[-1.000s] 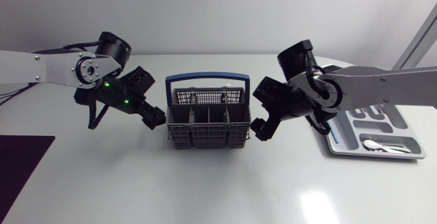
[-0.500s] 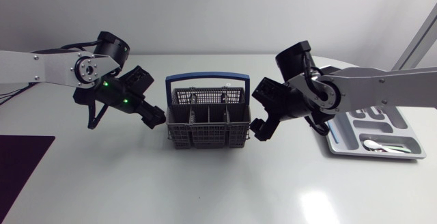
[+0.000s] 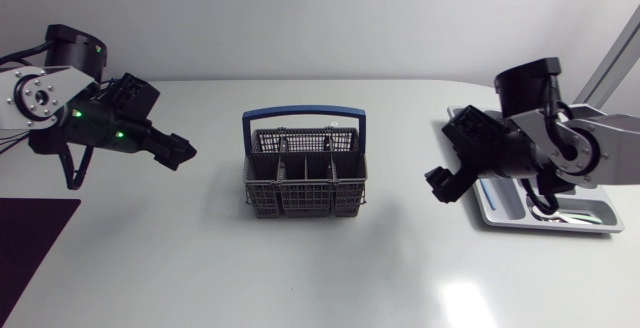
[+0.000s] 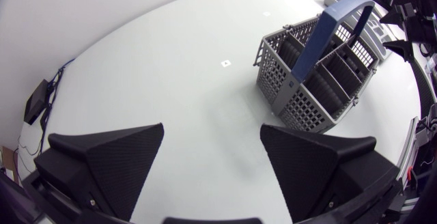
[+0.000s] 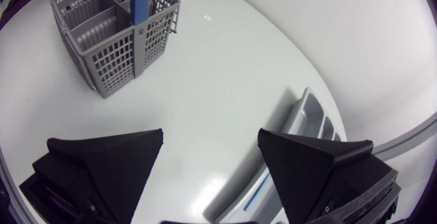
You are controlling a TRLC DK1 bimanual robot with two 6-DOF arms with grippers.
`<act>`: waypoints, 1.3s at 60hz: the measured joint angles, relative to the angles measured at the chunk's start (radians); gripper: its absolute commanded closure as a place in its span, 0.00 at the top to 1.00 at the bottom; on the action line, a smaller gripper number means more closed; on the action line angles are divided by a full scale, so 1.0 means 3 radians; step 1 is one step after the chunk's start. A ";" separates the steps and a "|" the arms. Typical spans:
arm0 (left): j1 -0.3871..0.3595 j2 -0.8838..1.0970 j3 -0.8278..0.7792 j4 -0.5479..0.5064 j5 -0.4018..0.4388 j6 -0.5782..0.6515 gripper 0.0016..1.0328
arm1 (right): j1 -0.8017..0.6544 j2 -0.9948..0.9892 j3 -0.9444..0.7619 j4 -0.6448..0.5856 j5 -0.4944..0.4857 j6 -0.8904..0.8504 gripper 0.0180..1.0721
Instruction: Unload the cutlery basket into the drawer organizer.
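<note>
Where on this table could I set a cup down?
Bare tabletop lies either side of the cutlery basket, out to the left gripper and the right gripper, and along the near edge except the left corner, where a dark sheet lies. It is crowded only around the drawer organizer.

White table (image 3: pixel 200 268), grey cutlery basket (image 3: pixel 300 183) mid-table, drawer organizer (image 3: pixel 596 193) at right

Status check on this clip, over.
Open and empty: left hand, right hand by organizer. Grey basket mid-table, no cutlery visible inside. Nothing blocking.
</note>
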 measured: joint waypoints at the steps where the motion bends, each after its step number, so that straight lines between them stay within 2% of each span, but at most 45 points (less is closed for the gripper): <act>1: 0.0011 -0.0033 -0.0024 0.0018 0.0000 -0.0006 0.96 | -0.0029 -0.0029 -0.0020 0.0000 -0.0006 0.0000 0.95; 14: 0.0109 -0.0463 -0.0342 0.0167 -0.0017 -0.0099 0.96 | -0.0487 -0.0488 -0.0230 0.0001 -0.0169 0.0005 0.95; 25: 0.0130 -0.1143 -0.0830 0.0643 -0.0025 -0.0145 0.96 | -0.0573 -0.0978 -0.0446 0.0001 -0.0243 0.0092 0.95; 39: 0.0130 -0.1938 -0.1301 0.0816 -0.0024 -0.0604 0.96 | -0.0601 -0.1574 -0.0727 0.0038 -0.0248 0.0165 0.95; 51: 0.0130 -0.2710 -0.1832 0.1273 -0.0024 -0.0896 0.96 | -0.0645 -0.1998 -0.0993 0.0036 -0.0217 0.0167 0.95; 62: 0.0130 -0.3151 -0.2089 0.1326 -0.0052 -0.1002 0.96 | -0.0645 -0.2747 -0.1333 0.0061 -0.0072 0.0290 0.95; 78: 0.0122 -0.3629 -0.2491 0.1338 -0.0229 -0.1108 0.96 | -0.0643 -0.3250 -0.1687 0.0239 -0.0053 0.0699 0.95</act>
